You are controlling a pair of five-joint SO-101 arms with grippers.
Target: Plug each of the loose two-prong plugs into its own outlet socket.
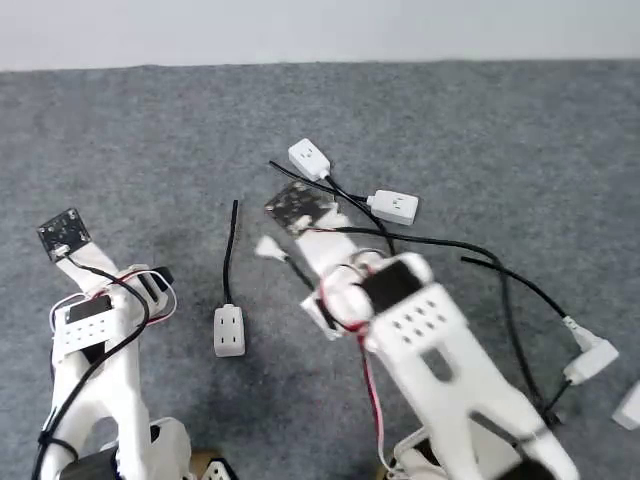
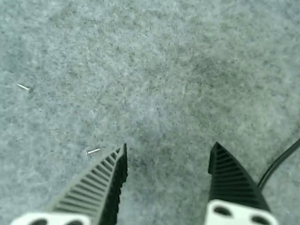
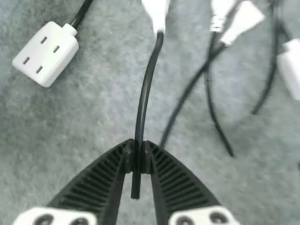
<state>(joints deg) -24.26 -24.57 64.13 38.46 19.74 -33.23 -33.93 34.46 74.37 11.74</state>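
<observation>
Mottled grey felt table cover (image 2: 154,70). Right claw (image 3: 138,151): black, ribbed inner faces, white bases. Glossy black round cord (image 3: 146,93) between its tips. White plastic outlet block (image 3: 44,54), dark slots, beyond the tips.

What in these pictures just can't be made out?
1. Right wrist view: the white plug on the right tool's cable is cut by the edge; prongs unseen.
2. High view: a white piece is cut by the right edge; plug or socket unclear.
3. Left wrist view: a black cord leaves the edge; its end unseen.
</observation>
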